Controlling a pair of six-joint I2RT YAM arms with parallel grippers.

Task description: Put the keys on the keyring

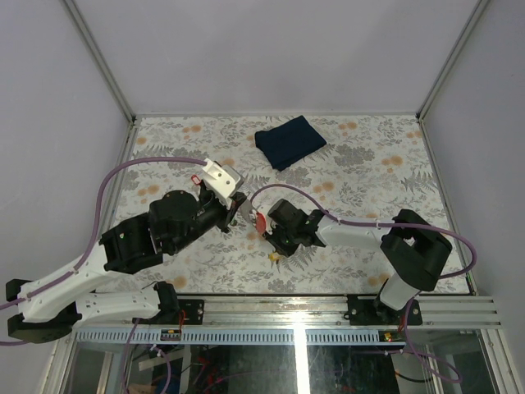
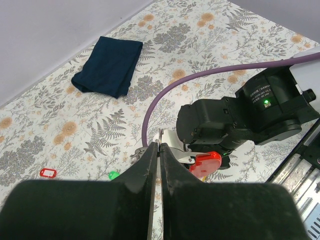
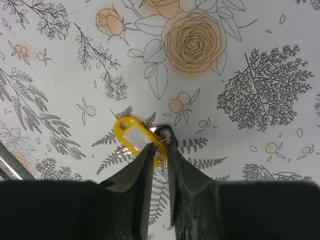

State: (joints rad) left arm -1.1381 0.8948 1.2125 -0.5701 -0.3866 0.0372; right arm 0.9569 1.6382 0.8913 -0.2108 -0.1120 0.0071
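Observation:
My left gripper [image 2: 160,146] is shut on the keyring's thin silvery loop [image 2: 162,135], held above the table, with its red tag [image 2: 207,162] hanging to the right. In the top view that gripper [image 1: 239,210] meets the red tag [image 1: 260,220] at the table's middle. The green-headed key [image 2: 114,175] lies on the cloth below left of my fingers. My right gripper [image 3: 160,150] points down at the yellow-headed key [image 3: 131,136], jaws a narrow gap apart. The yellow head's end and its small wire ring [image 3: 161,145] lie between the tips. The top view has this key [image 1: 276,257] under the right gripper [image 1: 275,246].
A folded dark blue cloth [image 1: 289,141] lies at the back of the floral table cover. A small loose red tag [image 2: 48,172] sits just behind the left arm. The right arm's purple cable [image 2: 165,95] arcs over the middle. Metal rails run along the near edge.

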